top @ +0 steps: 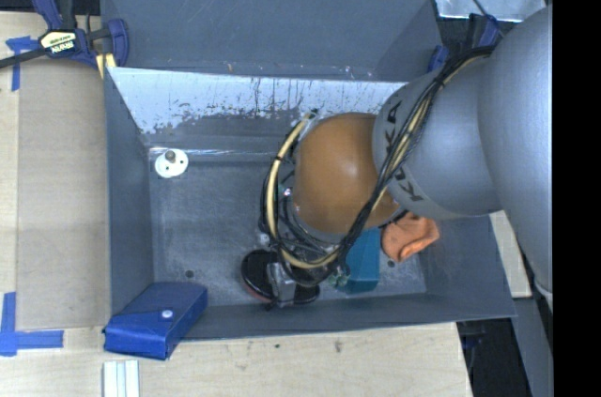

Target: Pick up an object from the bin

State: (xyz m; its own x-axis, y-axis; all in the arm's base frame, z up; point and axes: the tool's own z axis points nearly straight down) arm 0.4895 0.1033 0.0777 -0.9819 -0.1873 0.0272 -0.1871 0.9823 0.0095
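The gripper (pixel 282 281) is hanging low by the grey metal bin's (pixel 131 198) near wall, partly over one flat black disc (pixel 252 269); how far it is opening I cannot tell. One teal block (pixel 364 266) is lying just beside it, one rounded orange lump (pixel 413 236) near that, and one small white knob (pixel 170 163) well apart.

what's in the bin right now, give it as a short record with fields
container: grey metal bin
end effector: low over the floor, near the front wall, about mid-width
nearest thing: black round flat disc, just left of the end effector; contact cannot be told
right of it: teal rectangular block
further right: orange rounded lump, partly under the arm
far left floor: small white round knob, alone
front left corner: dark blue box, tilted against the rim
held thing: cannot tell
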